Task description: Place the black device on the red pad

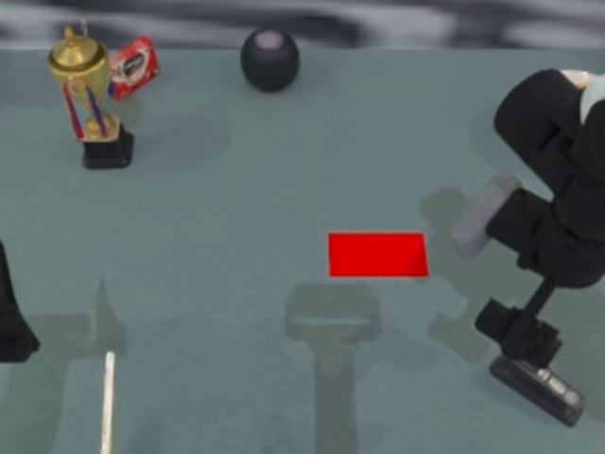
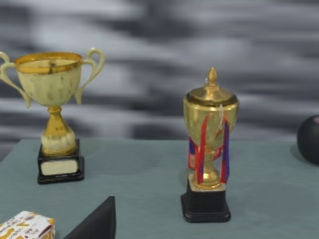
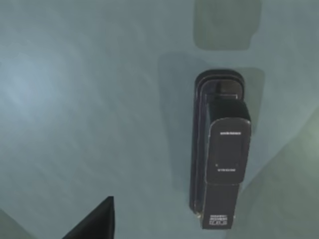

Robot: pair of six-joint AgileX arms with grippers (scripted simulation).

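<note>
The black device [image 1: 537,383] lies flat on the table near the front right corner; the right wrist view shows it as a slim black bar [image 3: 219,149] with small markings on its top face. My right gripper [image 1: 518,331] hovers just above and behind it, open, touching nothing; one dark finger [image 3: 98,220] shows well to the side of the device. The red pad [image 1: 377,254] lies bare in the middle of the table, to the left of and behind the device. My left arm [image 1: 11,326] stays parked at the left edge, with one finger [image 2: 99,221] showing.
A gold trophy with ribbons [image 1: 87,95] and a red-and-white packet [image 1: 132,66] stand at the back left, with a black sphere [image 1: 269,59] at the back centre. A thin white strip [image 1: 109,402] lies front left. The left wrist view also shows a cream trophy [image 2: 52,114].
</note>
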